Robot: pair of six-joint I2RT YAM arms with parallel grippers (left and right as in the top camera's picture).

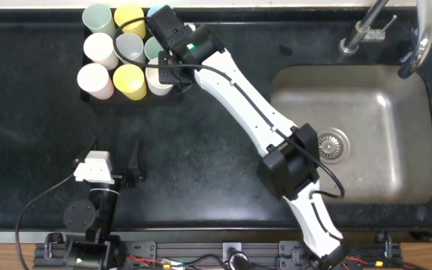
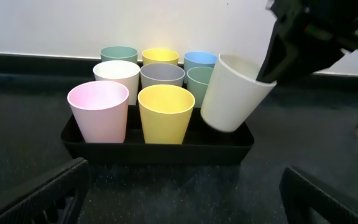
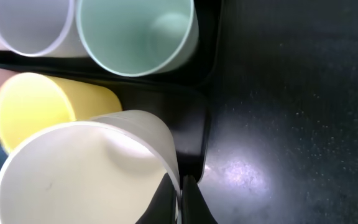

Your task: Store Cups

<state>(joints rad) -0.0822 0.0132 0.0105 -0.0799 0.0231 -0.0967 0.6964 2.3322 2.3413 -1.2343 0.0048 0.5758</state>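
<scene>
Left fingers (image 2: 48, 191): nearest the arm bases, spread wide apart and holding nothing. They sit well above the counter (image 2: 166, 186), facing the tray. Parked out of the working lane, I judge.
Tray (image 2: 157, 152): black, shallow-walled, on the counter's back left, well apart from the sink. The walls keep the cups in rows.
Front row: pink cup (image 2: 98, 112) and yellow cup (image 2: 165, 115) stand upright, mouths up, just beside each other. The slot at the tray's right corner is unfilled.
White cup (image 2: 235, 93): tilted, with its base hanging over that unfilled corner. Not seated yet.
Right fingers (image 3: 194, 202): clamped on the white cup's rim wall, one inside and one outside. A rim hold leaves the base free to drop between its neighbours, I judge.
Back rows: six cups upright. The middle row is white, grey and green; behind it are green, yellow and blue.
Sink (image 1: 351, 187): steel, at the far right, not involved.
Writing: none legible on the cups or tray.
</scene>
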